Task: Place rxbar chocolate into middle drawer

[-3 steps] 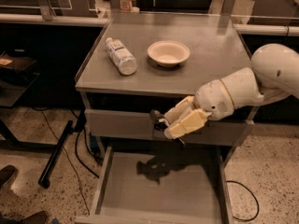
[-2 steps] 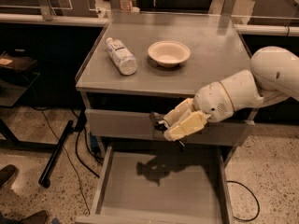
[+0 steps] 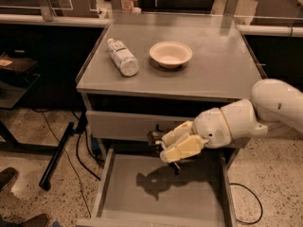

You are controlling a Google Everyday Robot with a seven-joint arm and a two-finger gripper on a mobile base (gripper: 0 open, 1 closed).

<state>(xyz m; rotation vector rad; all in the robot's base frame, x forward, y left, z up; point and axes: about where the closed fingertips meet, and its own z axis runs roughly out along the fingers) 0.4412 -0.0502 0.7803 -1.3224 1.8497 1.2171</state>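
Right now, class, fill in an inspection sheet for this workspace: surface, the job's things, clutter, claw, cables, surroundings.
Surface: grey metal tabletop, level.
Job's things: middle drawer pulled open, only a shadow on its floor; rxbar chocolate not clearly seen.
Clutter: clear bottle lying on its side; white bowl upright beside it, apart.
Claw: claw hangs over the open drawer, before the closed drawer front.
Cables: black cable on the floor beside the drawer.
Surroundings: speckled floor; a shoe at the lower corner.
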